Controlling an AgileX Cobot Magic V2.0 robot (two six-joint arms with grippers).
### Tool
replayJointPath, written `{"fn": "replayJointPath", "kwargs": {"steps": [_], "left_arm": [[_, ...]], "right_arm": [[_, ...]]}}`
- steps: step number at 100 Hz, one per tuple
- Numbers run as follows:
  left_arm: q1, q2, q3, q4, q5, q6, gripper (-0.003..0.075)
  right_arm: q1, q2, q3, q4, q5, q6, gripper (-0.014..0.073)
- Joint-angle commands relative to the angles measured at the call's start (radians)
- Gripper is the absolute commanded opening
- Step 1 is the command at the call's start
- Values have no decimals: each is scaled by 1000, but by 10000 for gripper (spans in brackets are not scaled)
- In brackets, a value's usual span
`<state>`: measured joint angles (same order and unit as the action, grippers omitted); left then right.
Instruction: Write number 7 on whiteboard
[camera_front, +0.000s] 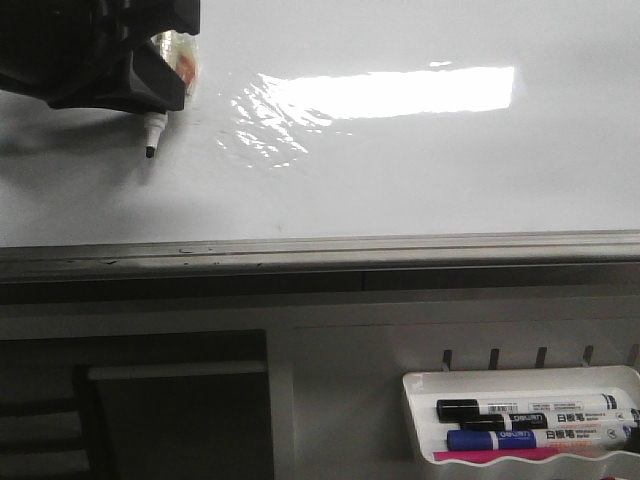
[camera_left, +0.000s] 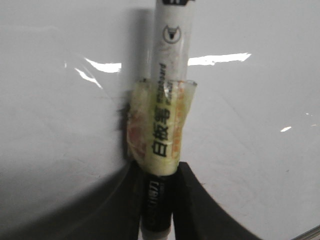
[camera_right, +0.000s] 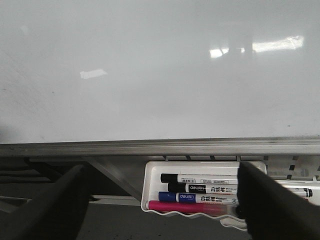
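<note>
Whiteboard (camera_front: 400, 180) unmarked, left end effector (camera_front: 150, 95) clamped on marker (camera_front: 152, 133), tip pointing down, right end effector (camera_right: 160, 200) apart.

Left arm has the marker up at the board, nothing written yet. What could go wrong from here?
1. The marker is held in the left gripper with a loose-looking tape wrap; writing pressure might shift or tilt it.
2. The tip sits near the whiteboard's left side, so the 7 may have little room to its left.
3. Glare on the board could hide a thin stroke from the front view.
</note>
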<state>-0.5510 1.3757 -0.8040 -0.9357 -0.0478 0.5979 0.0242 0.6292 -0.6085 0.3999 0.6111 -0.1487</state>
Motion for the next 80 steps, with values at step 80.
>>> {"fn": "replayJointPath", "kwargs": {"steps": [80], "left_arm": [[-228,-234,-32,428,497,211,-20]], "right_arm": [[31,378,-187,803,402,-726,542]]}}
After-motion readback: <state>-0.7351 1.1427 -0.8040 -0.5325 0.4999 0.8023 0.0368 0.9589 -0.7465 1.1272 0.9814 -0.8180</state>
